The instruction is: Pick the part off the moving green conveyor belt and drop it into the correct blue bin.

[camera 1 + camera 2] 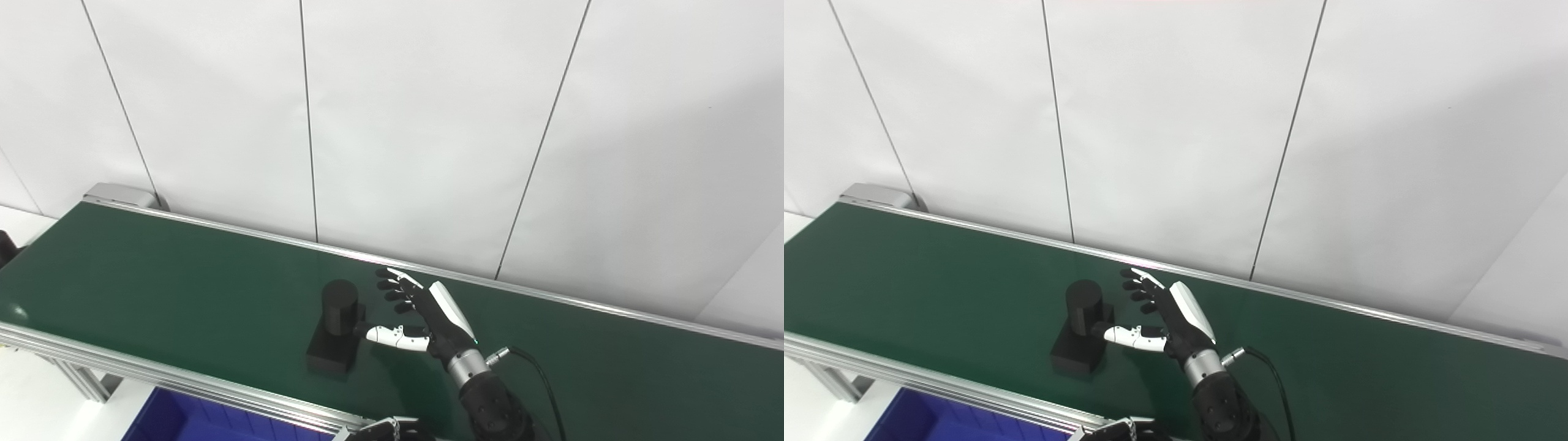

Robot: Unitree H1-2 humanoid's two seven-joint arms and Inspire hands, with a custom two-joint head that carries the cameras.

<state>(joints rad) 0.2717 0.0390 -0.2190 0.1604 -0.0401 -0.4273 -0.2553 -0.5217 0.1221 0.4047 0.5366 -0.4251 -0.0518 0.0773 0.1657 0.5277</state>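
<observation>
White panel wall behind a green conveyor belt (pixel 153 269) | black part (pixel 335 334) — cylinder on a block — sits mid-belt near the front rail | right hand (pixel 422 318) just beside it, fingers (pixel 392 285) spread, thumb tip at the part | left hand (pixel 386 430) barely peeking in, can't tell its fingers | blue bin (pixel 184 419) below the belt

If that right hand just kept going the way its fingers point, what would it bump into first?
Probably the black part on the green conveyor belt: the open right hand points left toward it, thumb almost touching, though depth is unclear.
</observation>
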